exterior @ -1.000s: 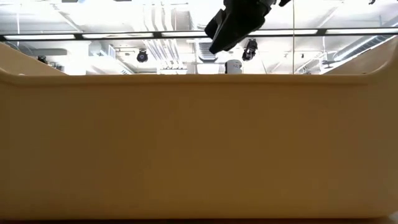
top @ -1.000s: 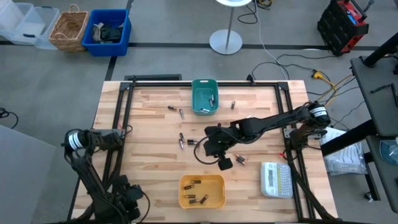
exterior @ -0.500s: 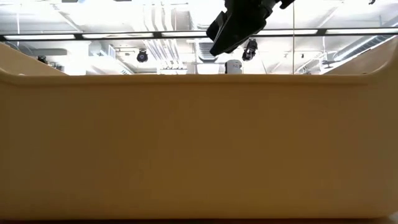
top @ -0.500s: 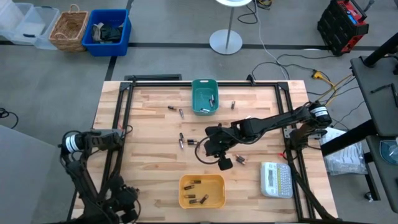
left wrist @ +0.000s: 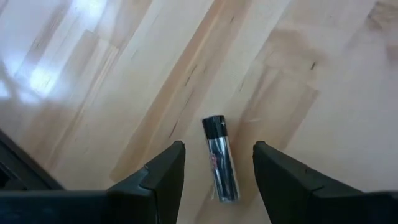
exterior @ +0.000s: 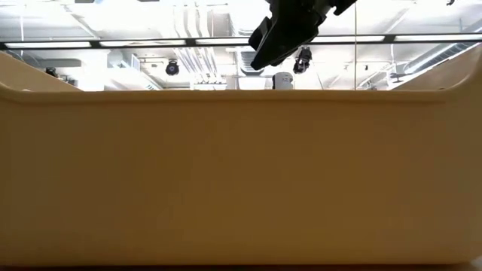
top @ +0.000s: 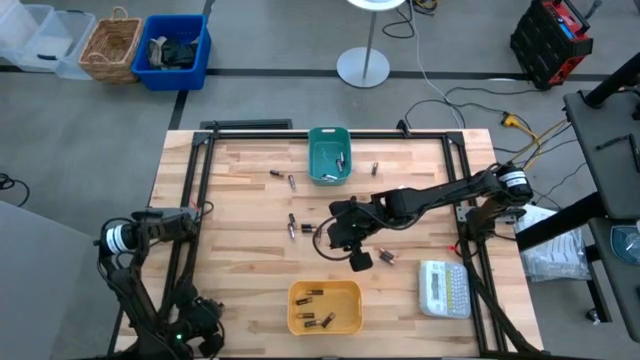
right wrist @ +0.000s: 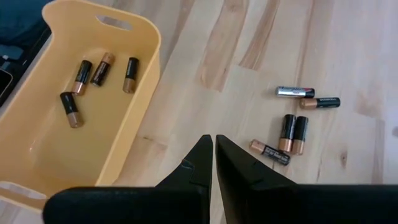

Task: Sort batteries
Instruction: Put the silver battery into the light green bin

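Low view, yellow bin wall (exterior: pixel 241 181) blocking table

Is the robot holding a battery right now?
No. The right tool is shut with nothing between its fingers, above the table near the yellow bin. The left tool is open, with a battery lying on the table between its fingers.

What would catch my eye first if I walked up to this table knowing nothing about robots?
Probably the right arm stretched over the middle of the wooden table, its right gripper shut above the boards beside the yellow bin, which holds a few batteries. Next, the teal bin at the far edge, and loose batteries scattered on the wood. The left gripper hangs open over a single battery.
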